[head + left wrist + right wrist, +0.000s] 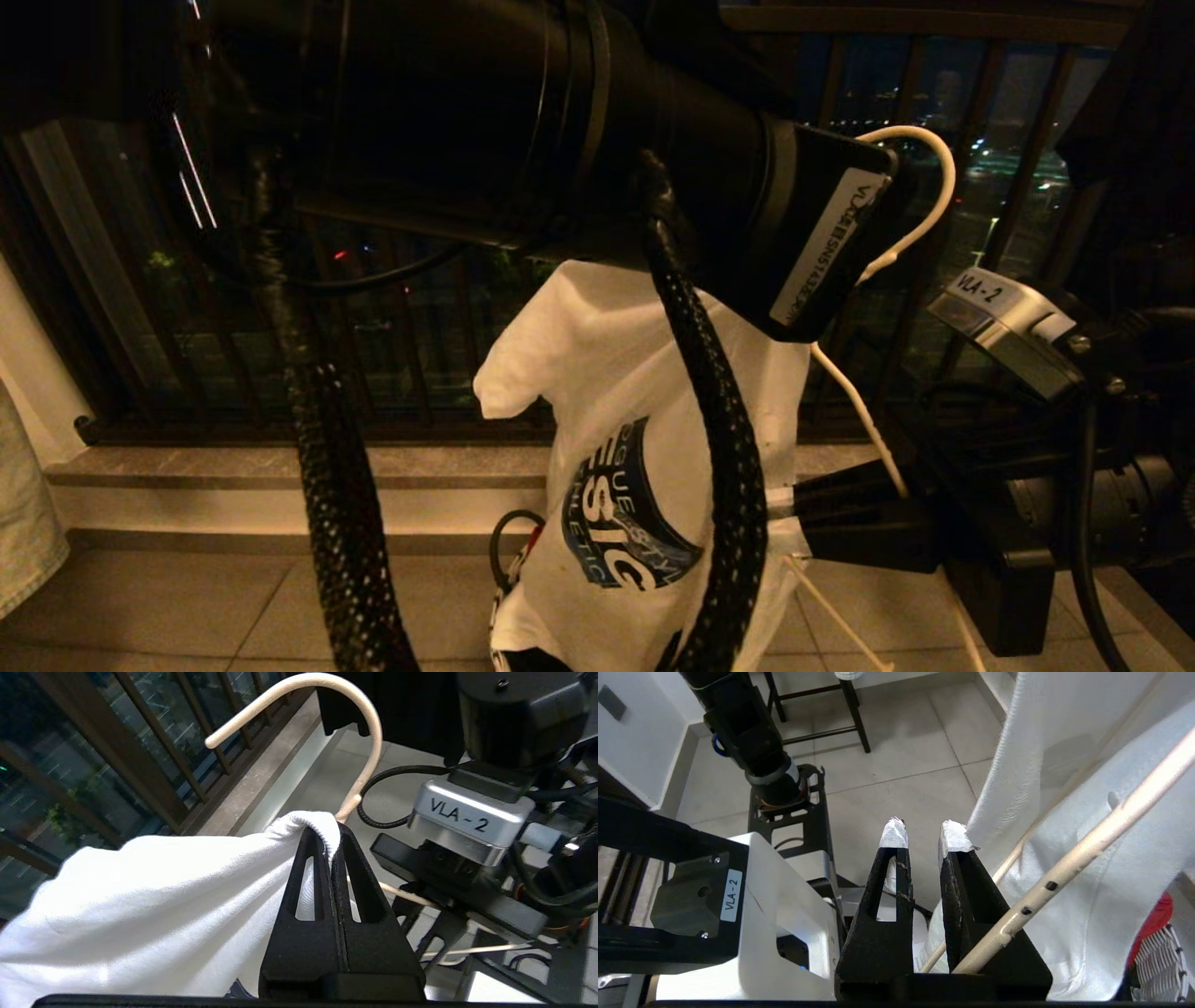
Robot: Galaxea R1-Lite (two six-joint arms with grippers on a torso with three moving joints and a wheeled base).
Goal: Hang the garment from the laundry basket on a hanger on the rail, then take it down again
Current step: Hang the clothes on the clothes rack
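The garment (616, 392), a white T-shirt with a dark blue chest print, hangs in the middle of the head view. My left gripper (331, 835) is shut on its ribbed collar (308, 821), just below the hanger's hook (359, 723). The hanger (920, 177) runs as thin white wire down to my right gripper (784, 513), beside the shirt's edge. In the right wrist view that gripper (924, 833) is shut on the hanger wire (1004, 868), which lies low between its jaws. Another part of the hanger, a pale bar with dark holes, crosses close over one finger. The laundry basket (1162, 961) stands below.
A dark railing of vertical bars (187, 355) and a stone ledge (280, 467) lie straight ahead. My left arm (560, 121) fills the top of the head view. A red cloth (1155, 914) sits in the basket. Dark stool legs (852, 714) stand on the tiled floor.
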